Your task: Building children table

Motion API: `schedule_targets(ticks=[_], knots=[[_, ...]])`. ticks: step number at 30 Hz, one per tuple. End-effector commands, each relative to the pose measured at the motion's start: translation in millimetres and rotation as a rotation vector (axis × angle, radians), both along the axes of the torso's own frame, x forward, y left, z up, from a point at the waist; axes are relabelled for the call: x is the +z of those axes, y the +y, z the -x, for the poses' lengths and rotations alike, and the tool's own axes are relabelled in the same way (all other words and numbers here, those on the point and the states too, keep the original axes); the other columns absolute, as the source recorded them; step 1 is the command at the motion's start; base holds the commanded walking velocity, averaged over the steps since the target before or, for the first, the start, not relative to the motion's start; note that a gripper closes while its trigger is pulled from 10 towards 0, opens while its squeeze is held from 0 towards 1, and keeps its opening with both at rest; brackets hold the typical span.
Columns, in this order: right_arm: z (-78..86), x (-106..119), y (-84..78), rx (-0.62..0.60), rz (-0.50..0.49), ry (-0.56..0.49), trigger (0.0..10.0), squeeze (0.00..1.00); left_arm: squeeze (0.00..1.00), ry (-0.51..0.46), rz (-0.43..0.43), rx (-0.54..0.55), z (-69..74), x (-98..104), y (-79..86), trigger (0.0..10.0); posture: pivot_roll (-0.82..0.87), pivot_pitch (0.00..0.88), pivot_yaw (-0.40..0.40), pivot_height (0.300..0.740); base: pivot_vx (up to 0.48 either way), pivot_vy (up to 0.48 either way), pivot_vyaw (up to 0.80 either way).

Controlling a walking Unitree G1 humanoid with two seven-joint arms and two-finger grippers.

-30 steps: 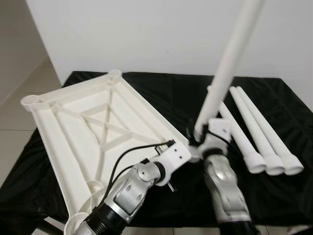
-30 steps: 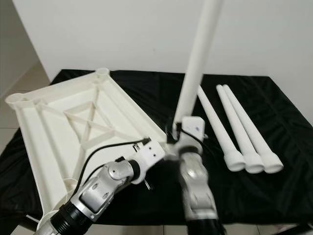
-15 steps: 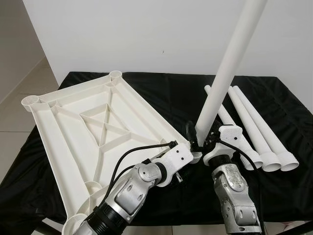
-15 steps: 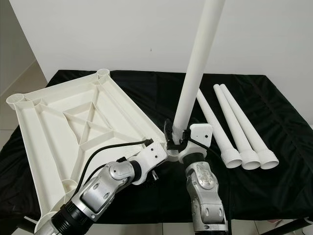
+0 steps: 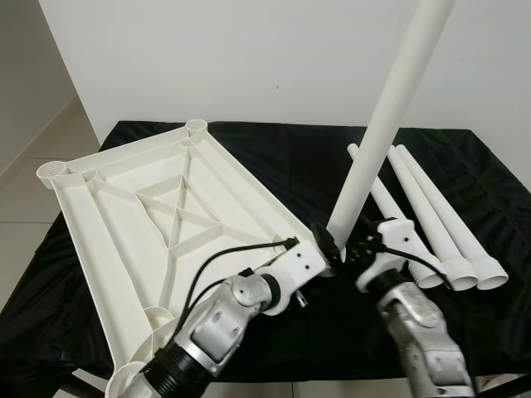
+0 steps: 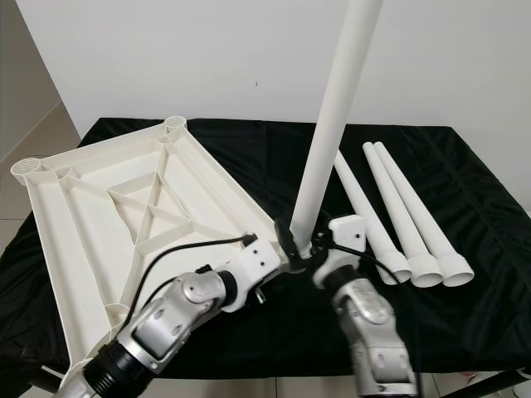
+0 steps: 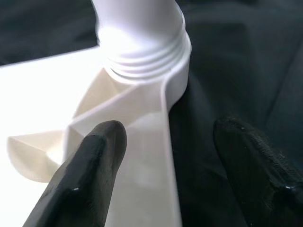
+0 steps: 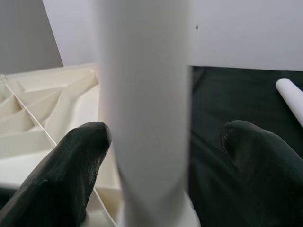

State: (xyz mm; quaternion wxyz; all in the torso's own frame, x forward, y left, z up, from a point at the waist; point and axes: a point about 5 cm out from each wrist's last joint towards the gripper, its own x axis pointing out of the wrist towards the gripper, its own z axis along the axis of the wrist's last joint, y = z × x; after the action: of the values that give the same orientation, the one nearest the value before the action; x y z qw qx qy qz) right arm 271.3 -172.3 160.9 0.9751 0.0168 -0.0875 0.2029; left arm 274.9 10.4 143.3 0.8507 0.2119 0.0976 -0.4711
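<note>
At frame centre the white leg [image 5: 390, 116] stands upright in the tabletop's [image 5: 124, 215] near corner socket. The right hand [image 8: 165, 142] is open around its base; the left hand [image 7: 165, 156], open, straddles the corner rim.

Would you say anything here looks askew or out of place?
Yes: the standing leg in the tabletop's corner socket leans instead of standing straight, and thread ridges show above the socket rim, so it looks not fully screwed in.
</note>
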Motion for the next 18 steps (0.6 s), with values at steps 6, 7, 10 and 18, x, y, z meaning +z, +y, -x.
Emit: schedule_targets(ticks=[6, 7, 10, 18], knots=[[-6.6, -4, -11.9, 0.030, 0.020, 0.028, 10.0, 0.00, 0.00, -0.066, 0.071, -0.023, -7.0, 35, 14.3, 10.0, -0.15, 0.080, 0.029, 0.740, 0.000, 0.000, 0.00], [-6.6, -4, -11.9, 0.030, 0.020, 0.028, 10.0, 0.00, 0.00, -0.066, 0.071, -0.023, -7.0, 35, 14.3, 10.0, -0.15, 0.080, 0.029, 0.740, 0.000, 0.000, 0.00], [-18.0, -1, -19.7, 0.045, 0.040, 0.026, 10.0, 0.00, 0.00, -0.081, 0.142, -0.075, -0.5, 53, 14.8, 10.0, -0.14, 0.076, 0.025, 0.740, 0.000, 0.000, 0.00], [-42.9, 9, -40.2, -0.066, 0.038, -0.027, 10.0, 0.00, 0.00, -0.089, 0.219, -0.120, 10.0, 65, 7.6, 10.0, -0.12, 0.066, 0.010, 0.740, 0.000, 0.000, 0.00]])
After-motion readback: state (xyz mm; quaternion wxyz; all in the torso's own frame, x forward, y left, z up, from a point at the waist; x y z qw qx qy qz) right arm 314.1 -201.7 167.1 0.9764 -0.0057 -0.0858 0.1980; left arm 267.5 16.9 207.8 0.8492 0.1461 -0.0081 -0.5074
